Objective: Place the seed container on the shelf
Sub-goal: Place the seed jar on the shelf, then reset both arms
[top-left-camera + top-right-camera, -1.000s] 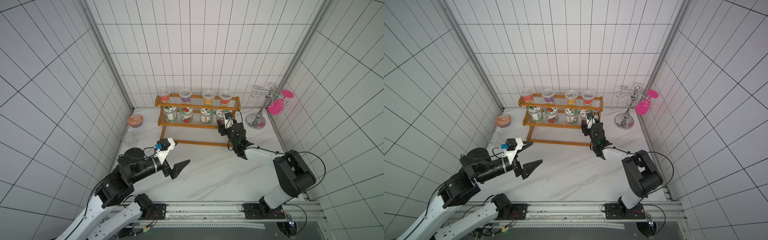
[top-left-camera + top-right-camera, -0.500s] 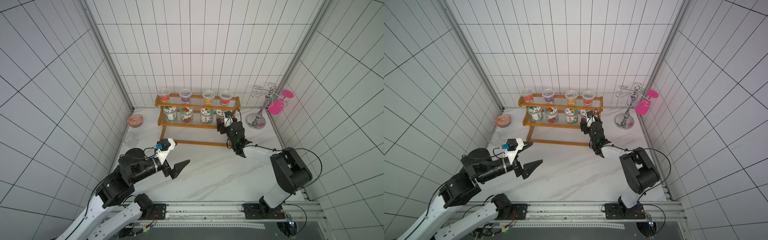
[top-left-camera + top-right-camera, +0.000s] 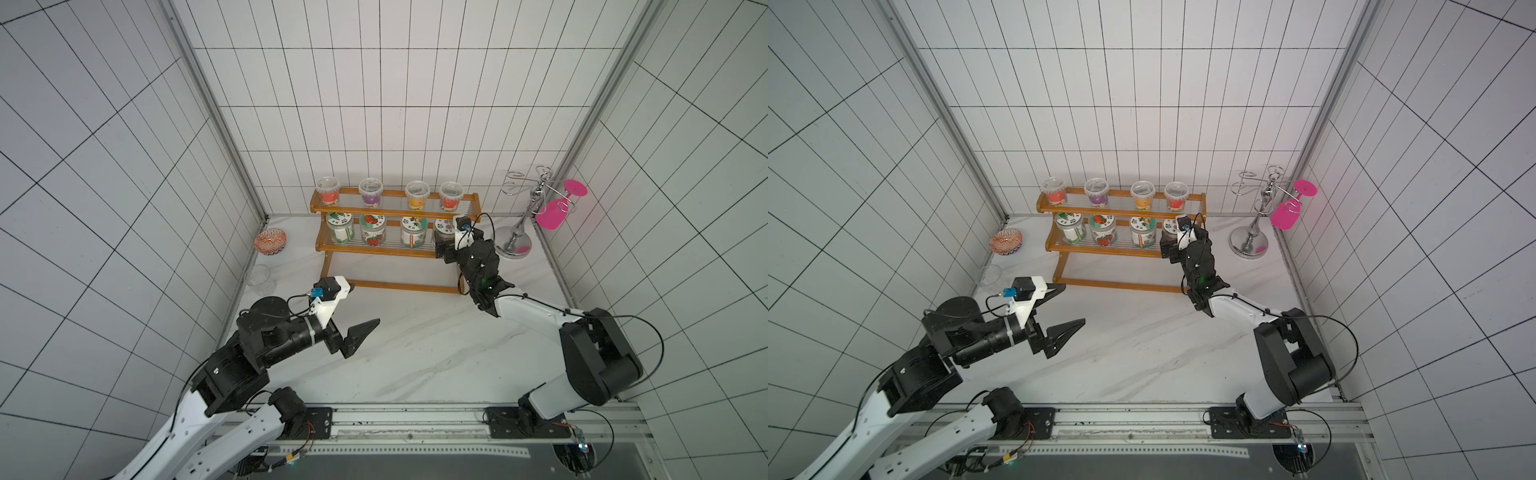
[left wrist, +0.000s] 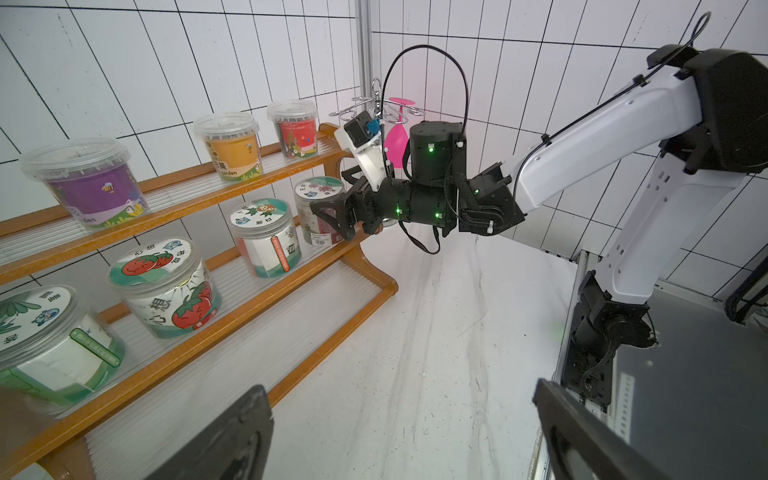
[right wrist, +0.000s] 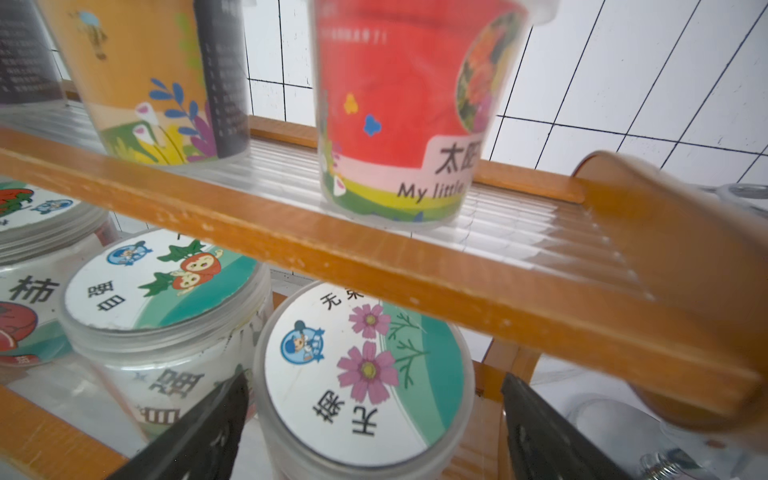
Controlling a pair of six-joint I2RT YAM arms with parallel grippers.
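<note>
Orange-brown shelf (image 3: 395,286): seed jar (image 5: 365,365) sits on middle tier, right end. Right gripper (image 5: 374,378) straddles it, jaws apart, not clamping. Left gripper (image 3: 1074,303) gapes idle above counter (image 3: 415,332). Release step looks done; next, back straight out without nudging jar.

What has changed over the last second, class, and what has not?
The right gripper opened, letting go of the flower-lidded seed container, which stands on the shelf, at the right end of its middle tier. The left gripper stayed open above the table; the other jars did not move.
</note>
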